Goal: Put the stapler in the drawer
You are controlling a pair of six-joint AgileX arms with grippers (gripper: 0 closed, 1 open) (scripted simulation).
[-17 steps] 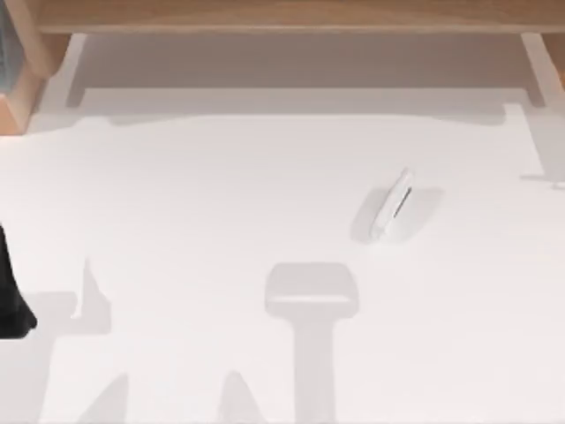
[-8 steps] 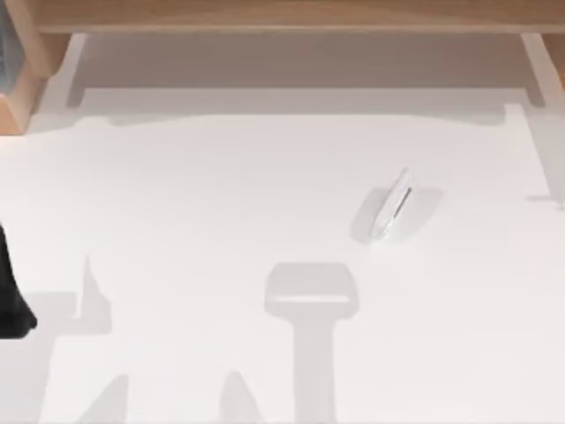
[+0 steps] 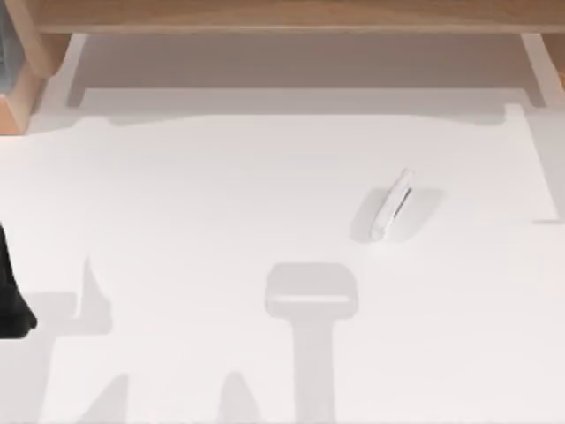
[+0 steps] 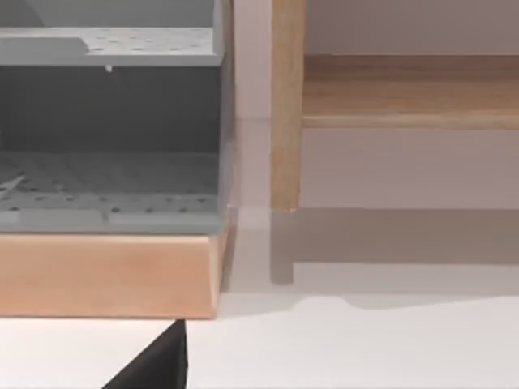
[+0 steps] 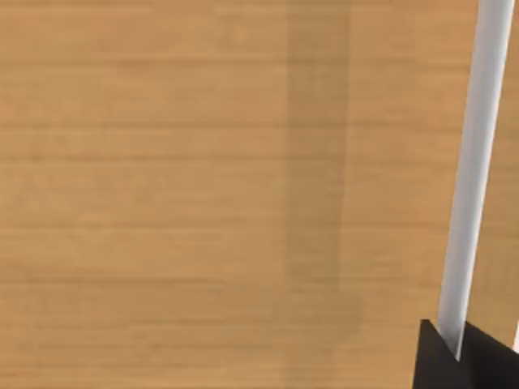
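Stapler (image 3: 392, 205) lies right of table centre, well apart from left arm; pincer states untellable.

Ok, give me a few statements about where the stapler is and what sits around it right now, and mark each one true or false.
1. The stapler lies on the white table, right of centre in the top view. True.
2. A gripper is clamped on the stapler. False: nothing touches it; it lies alone.
3. The stapler lies at a slant, not square to the table's edges. True.
4. The stapler rests inside the grey perforated shelf unit. False: it is out on the open table.
5. A wooden frame runs along the table's far edge. True.
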